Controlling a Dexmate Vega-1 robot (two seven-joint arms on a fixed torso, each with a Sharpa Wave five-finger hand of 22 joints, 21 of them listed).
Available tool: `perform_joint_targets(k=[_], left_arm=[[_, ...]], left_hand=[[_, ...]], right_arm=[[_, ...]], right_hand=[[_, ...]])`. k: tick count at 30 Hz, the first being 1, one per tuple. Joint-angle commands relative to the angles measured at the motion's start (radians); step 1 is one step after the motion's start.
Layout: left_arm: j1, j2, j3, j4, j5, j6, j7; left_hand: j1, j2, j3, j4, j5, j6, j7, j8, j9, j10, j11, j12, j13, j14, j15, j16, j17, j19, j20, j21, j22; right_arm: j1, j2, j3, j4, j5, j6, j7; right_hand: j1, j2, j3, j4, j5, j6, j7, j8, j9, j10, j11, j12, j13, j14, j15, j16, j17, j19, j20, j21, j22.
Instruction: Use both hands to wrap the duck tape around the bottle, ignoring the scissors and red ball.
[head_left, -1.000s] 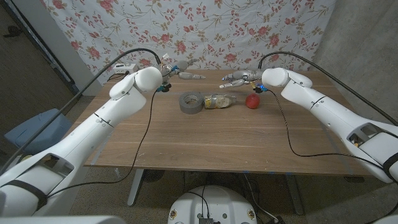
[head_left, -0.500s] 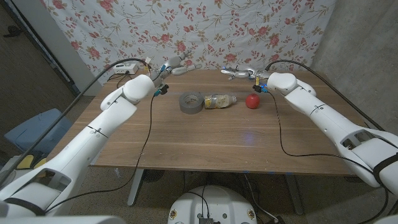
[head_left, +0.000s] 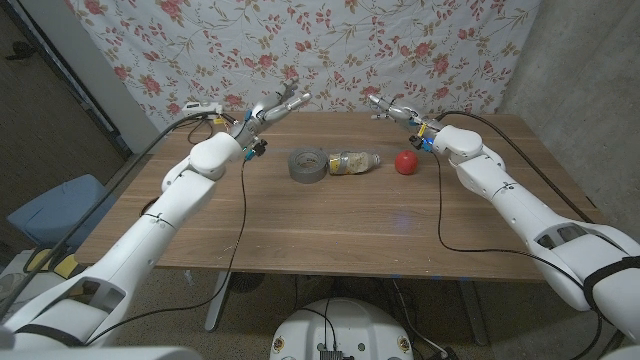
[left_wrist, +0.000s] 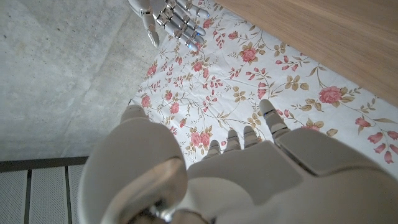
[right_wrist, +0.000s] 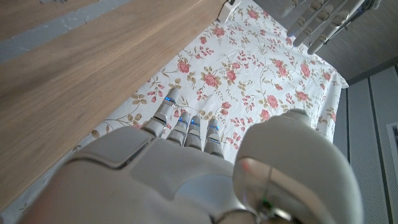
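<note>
Counted on the table in the head view: one roll of duct tape, one bottle, one red ball. Two robot hands are seen, both raised over the far edge of the table, in the upper middle of the frame.

The tape roll is lying flat, hole up, slightly left of frame centre. The bottle is lying on its side just right of the roll, touching or nearly touching it; which cannot be told. The bottle's long axis runs left-right across the frame, with the cap end pointing right toward the ball. The ball is placed just right of the bottle, apart from it.

The left hand is held at the upper left of the tape, fingers spread and stretched toward the floral curtain; nothing is held. The right hand is held up above the ball, fingers apart and extended; nothing is held. In the left wrist view the left hand is seen from behind with fingers reaching toward the curtain, and the right hand is seen beyond it, fingers extended. In the right wrist view the right hand is likewise seen with fingers straight.

Versus half a second ago: both hands are lifted higher and further back toward the curtain, with the fingers angled more upward. Tape, bottle and ball are unmoved.
</note>
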Motion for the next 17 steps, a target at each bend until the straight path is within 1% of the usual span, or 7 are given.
perform_joint_targets(k=[1, 8, 13, 14, 15, 16, 17], left_arm=[[-0.010, -0.059, -0.018, 0.137, -0.146, -0.128, -0.073], [-0.004, -0.076, -0.031, 0.163, -0.169, -0.159, -0.089], [0.012, -0.085, -0.040, 0.161, -0.171, -0.165, -0.068], [0.019, -0.086, -0.045, 0.157, -0.170, -0.150, -0.051], [0.020, -0.084, -0.046, 0.158, -0.168, -0.140, -0.048], [0.020, -0.084, -0.046, 0.157, -0.168, -0.138, -0.047], [0.021, -0.087, -0.051, 0.166, -0.171, -0.126, -0.038]], left_hand=[[-0.005, -0.004, -0.008, 0.000, -0.005, -0.038, -0.006, 0.009, 0.000, -0.008, -0.001, 0.009, 0.001, -0.006, 0.002, 0.001, 0.002, -0.125, 0.000, -0.004, 0.004], [-0.007, -0.005, -0.013, -0.001, -0.006, -0.028, -0.010, 0.013, 0.000, 0.002, -0.002, 0.016, -0.001, 0.000, -0.003, 0.005, 0.000, -0.115, -0.008, -0.004, 0.004], [-0.009, -0.005, -0.015, -0.001, -0.006, -0.023, -0.012, 0.015, 0.000, 0.006, -0.004, 0.019, -0.003, 0.004, -0.006, 0.008, -0.001, -0.109, -0.006, -0.004, 0.004], [-0.009, -0.005, -0.015, -0.001, -0.006, -0.023, -0.012, 0.015, 0.000, 0.005, -0.004, 0.019, -0.003, 0.004, -0.006, 0.007, -0.001, -0.109, -0.006, -0.004, 0.004], [-0.009, -0.005, -0.016, -0.001, -0.006, -0.023, -0.011, 0.015, 0.000, 0.005, -0.003, 0.019, -0.004, 0.003, -0.006, 0.007, -0.001, -0.109, -0.005, -0.004, 0.004], [-0.009, -0.004, -0.016, -0.001, -0.006, -0.027, -0.010, 0.014, 0.000, 0.003, -0.004, 0.019, -0.004, 0.002, -0.006, 0.007, -0.001, -0.109, -0.005, -0.005, 0.004], [-0.010, -0.002, -0.017, -0.001, -0.005, -0.038, -0.010, 0.009, 0.000, -0.007, -0.001, 0.016, -0.006, -0.002, -0.004, 0.006, -0.002, -0.112, -0.004, -0.008, 0.004]], right_arm=[[-0.037, 0.103, 0.131, 0.103, 0.183, 0.084, 0.041], [-0.037, 0.156, 0.206, 0.170, 0.234, 0.120, 0.056], [-0.035, 0.195, 0.254, 0.220, 0.250, 0.147, 0.034], [-0.064, 0.194, 0.258, 0.176, 0.217, 0.146, -0.052], [-0.086, 0.192, 0.257, 0.139, 0.183, 0.144, -0.128], [-0.088, 0.191, 0.257, 0.132, 0.179, 0.138, -0.137], [-0.106, 0.199, 0.264, 0.113, 0.160, 0.156, -0.199]], right_hand=[[-0.003, 0.005, -0.003, -0.007, -0.001, 0.016, 0.002, 0.007, 0.003, 0.018, 0.005, 0.008, -0.001, 0.003, 0.012, 0.005, -0.006, 0.015, -0.003, -0.004, 0.002], [-0.005, 0.010, 0.001, -0.011, -0.005, 0.054, 0.004, 0.016, 0.002, 0.050, 0.007, 0.018, -0.012, 0.025, 0.012, 0.013, -0.033, 0.030, 0.001, -0.015, 0.002], [-0.005, 0.014, 0.004, -0.014, -0.008, 0.064, 0.005, 0.015, 0.001, 0.057, 0.011, 0.018, -0.020, 0.016, -0.004, 0.008, -0.051, 0.036, -0.019, -0.024, 0.002], [-0.007, 0.016, 0.005, -0.014, -0.009, 0.065, 0.004, 0.013, 0.001, 0.057, 0.011, 0.017, -0.023, 0.004, -0.007, 0.004, -0.058, 0.026, -0.027, -0.033, 0.002], [-0.013, 0.021, 0.005, -0.014, -0.012, 0.067, 0.006, 0.010, 0.001, 0.059, 0.011, 0.015, -0.029, -0.015, -0.009, -0.001, -0.071, -0.002, -0.040, -0.053, 0.002], [-0.014, 0.024, 0.007, -0.015, -0.013, 0.068, 0.004, 0.008, 0.001, 0.059, 0.012, 0.014, -0.034, -0.041, -0.006, -0.007, -0.083, -0.013, -0.049, -0.066, 0.003], [-0.015, 0.024, 0.007, -0.015, -0.014, 0.073, 0.003, 0.009, 0.001, 0.059, 0.012, 0.014, -0.035, -0.047, -0.009, -0.007, -0.086, -0.017, -0.053, -0.069, 0.003]])
